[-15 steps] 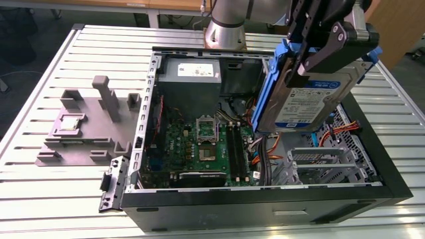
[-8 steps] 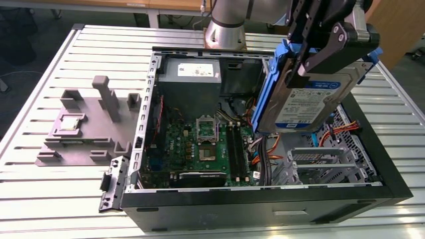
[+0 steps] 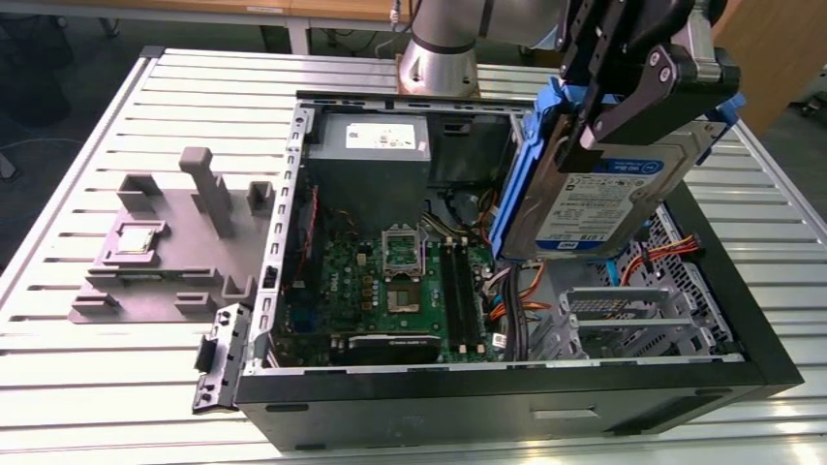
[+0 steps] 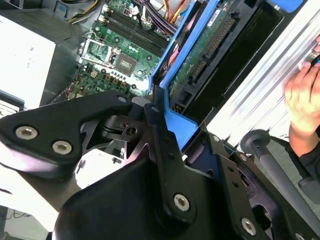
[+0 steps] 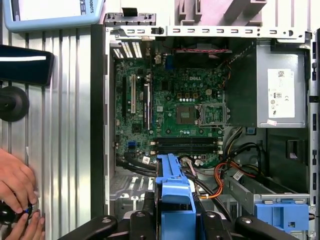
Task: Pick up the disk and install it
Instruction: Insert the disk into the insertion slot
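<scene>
While the slatted metal table [image 3: 91, 387] is carrying everything, a grey fixture block [image 3: 194, 262] is sitting toward the exterior view's left, with a small square chip [image 3: 138, 239] lying in a recess on it. Just beside the block, the open computer case [image 3: 517, 407] is lying on its side, showing the green motherboard [image 3: 387, 281] and, behind that, the grey power supply [image 3: 375, 140]. Toward the exterior view's right, the gripper [image 3: 601, 131] is clamping the disk [image 3: 607, 208] by its blue carrier. It is holding the disk on edge and tilted, label facing outward, in the air over the case's right part, above the metal drive cage [image 3: 621, 315]. In the second wrist view a black finger [image 4: 162, 145] is pressing against the carrier's blue edge. In the first wrist view a person's hand [image 5: 15, 182] is resting on the table beside the case.
</scene>
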Available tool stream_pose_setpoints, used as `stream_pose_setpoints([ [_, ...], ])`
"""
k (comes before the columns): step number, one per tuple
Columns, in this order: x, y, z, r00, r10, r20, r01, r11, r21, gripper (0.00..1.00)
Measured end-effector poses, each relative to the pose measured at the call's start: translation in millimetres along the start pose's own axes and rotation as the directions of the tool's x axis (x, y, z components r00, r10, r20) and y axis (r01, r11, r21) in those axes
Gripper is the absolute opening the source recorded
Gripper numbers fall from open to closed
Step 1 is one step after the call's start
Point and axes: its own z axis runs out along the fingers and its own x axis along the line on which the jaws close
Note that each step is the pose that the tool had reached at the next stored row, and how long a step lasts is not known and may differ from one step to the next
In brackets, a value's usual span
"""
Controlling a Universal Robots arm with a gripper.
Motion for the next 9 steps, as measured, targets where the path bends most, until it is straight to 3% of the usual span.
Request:
stream_pose_setpoints([
  [2, 0.1, 0.0, 0.0, 1.0, 0.0, 0.0001, 0.0, 1.0, 0.0, 0.37],
  [3, 7.5, -0.2, 0.1, 1.0, 0.0, -0.0018, 0.0, 1.0, 0.0001, 0.37],
  [9, 14.2, -0.3, 0.3, 1.0, 0.0, -0.0036, 0.0, 1.0, 0.0002, 0.37],
])
